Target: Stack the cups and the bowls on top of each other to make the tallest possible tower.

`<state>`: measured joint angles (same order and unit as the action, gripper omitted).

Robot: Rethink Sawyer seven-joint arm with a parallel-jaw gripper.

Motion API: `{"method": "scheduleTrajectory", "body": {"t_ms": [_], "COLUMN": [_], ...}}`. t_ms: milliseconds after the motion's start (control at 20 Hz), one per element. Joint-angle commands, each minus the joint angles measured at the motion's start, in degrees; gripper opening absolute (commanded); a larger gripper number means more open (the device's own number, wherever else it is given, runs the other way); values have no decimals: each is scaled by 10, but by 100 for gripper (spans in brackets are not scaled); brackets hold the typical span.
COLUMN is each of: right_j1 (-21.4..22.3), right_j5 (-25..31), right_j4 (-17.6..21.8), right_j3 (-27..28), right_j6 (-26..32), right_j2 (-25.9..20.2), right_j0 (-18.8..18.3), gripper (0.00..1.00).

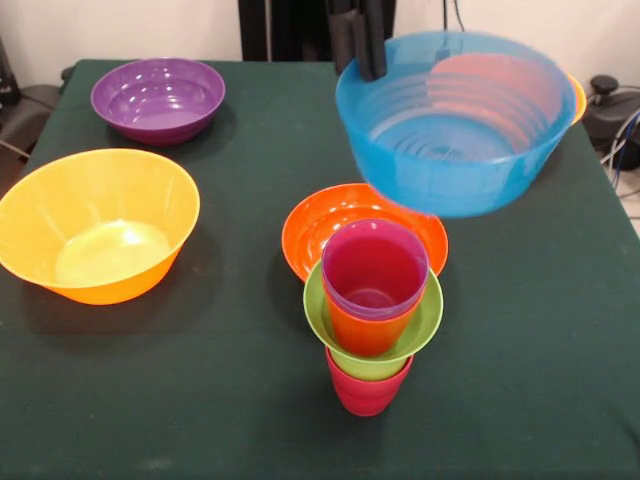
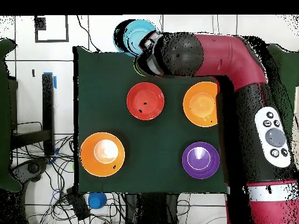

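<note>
Gripping the blue bowl point(image 1: 455, 125), tool point(image 1: 360, 45) hangs above tower point(image 1: 372, 310).

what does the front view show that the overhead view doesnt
Only the front view: the tower, a purple cup in an orange cup in a green bowl on a crimson cup, and the pincer gripping the blue bowl's rim.
Only the overhead view: the red arm, which covers the tower's spot, and the second orange bowl in full.
Both: the raised blue bowl, the purple bowl, the red-orange bowl and the other orange bowl.
</note>
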<state>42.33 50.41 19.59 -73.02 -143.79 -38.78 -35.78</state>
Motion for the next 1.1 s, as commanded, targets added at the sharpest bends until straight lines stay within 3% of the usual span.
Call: {"method": "scheduleTrajectory", "body": {"t_ms": [50,500,1100], "right_j1": [-51,-53,-76], "right_j5": [91,135,145], "right_j4": [56,65,76], "right_j3": [60,81,109], "right_j6": [136,146,147], "right_j2": [31,26,24], "right_j0": [19,16,22], "gripper": [0,0,0]}}
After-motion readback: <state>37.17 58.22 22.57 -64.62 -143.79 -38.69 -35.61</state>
